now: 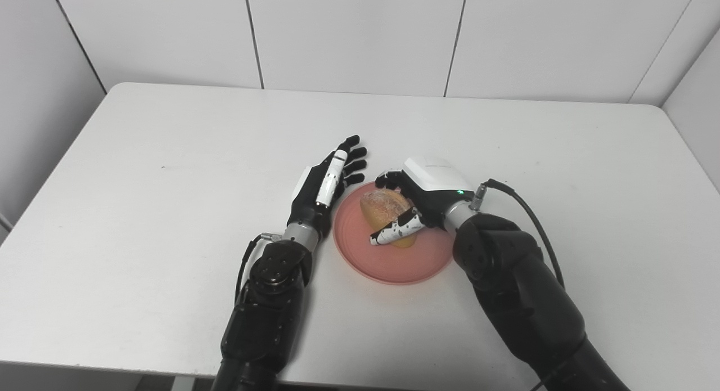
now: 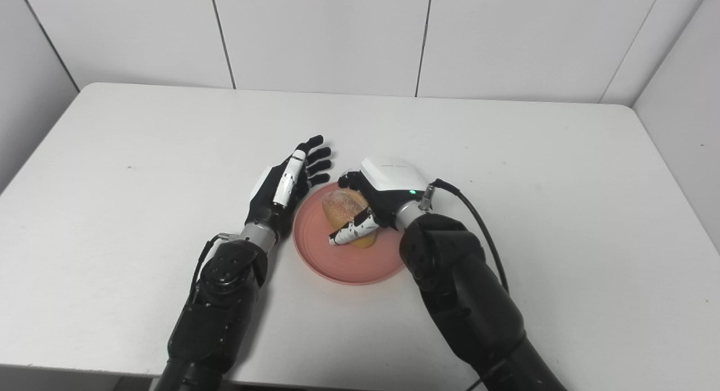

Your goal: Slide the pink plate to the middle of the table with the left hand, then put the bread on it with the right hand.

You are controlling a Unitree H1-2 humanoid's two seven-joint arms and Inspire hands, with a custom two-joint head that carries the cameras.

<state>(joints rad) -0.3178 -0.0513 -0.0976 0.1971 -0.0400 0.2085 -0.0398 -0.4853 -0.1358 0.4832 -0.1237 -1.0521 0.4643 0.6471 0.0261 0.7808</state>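
The black-and-white left hand [image 1: 329,180] lies flat with its fingers straight and spread apart, holding nothing, its dark forearm reaching up from the bottom edge. The white-backed right hand [image 1: 423,197] is curled, thumb and fingers wrapped around the golden bread roll [image 1: 383,206]; contact under the palm seems likely but is hidden.

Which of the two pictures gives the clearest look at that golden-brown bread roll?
The left eye view, slightly: the golden-brown bread roll appears a little larger there, over the round pink plate, held by the right hand. The right eye view shows it equally covered by that hand.
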